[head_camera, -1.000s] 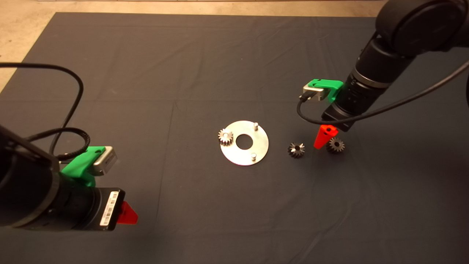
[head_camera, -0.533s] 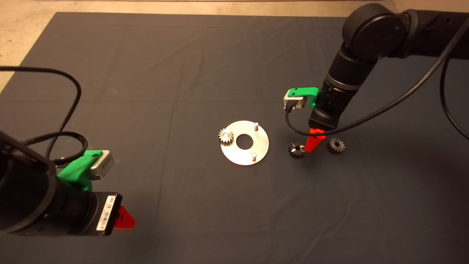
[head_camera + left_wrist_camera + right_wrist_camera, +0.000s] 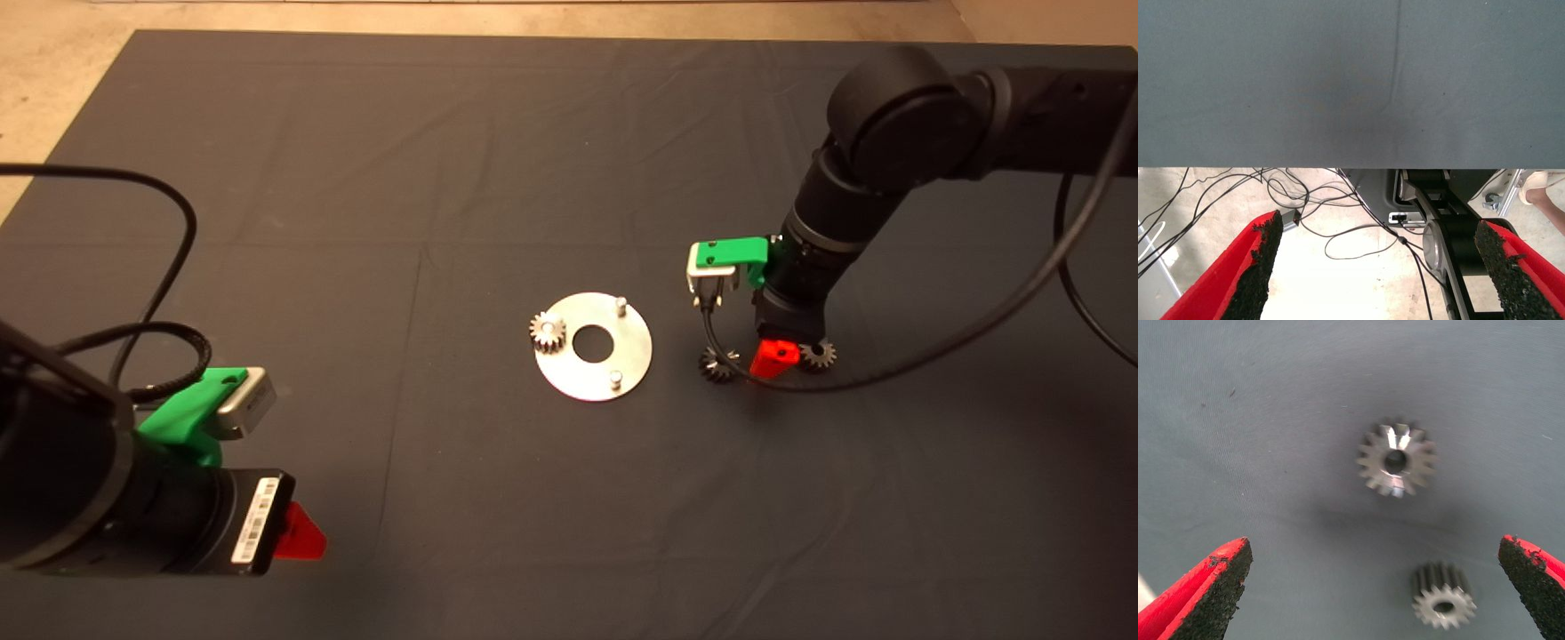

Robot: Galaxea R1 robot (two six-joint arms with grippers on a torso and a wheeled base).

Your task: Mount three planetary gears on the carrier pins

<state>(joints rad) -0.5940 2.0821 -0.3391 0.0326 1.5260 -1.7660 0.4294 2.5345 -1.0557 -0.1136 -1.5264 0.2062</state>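
mat: dark cloth mat [image 3: 373,178], creased, covers nearly the whole head view; bare beige floor [image 3: 53,53] shows along far edge and far-left corner
disc: shiny disc [image 3: 594,347] mid-mat, lying flat
carrier pins: two bare pins [image 3: 621,304] [image 3: 615,378] upright on disc's right half
seated gear: one planetary gear [image 3: 548,332] on the disc's left rim
loose gears: two flat on mat right of disc, near each other but apart [image 3: 717,364] [image 3: 816,355]; same pair in wrist view [image 3: 1395,459] [image 3: 1443,601]
right gripper: [image 3: 772,358] low over the mat between the loose gears, fingers [image 3: 1211,590] spread wide, holding nothing
left gripper: [image 3: 300,533] parked lower left, part open, empty; past the mat's edge its wrist view shows cables [image 3: 1305,200] on the floor
open room: broad bare mat far, near and left of disc
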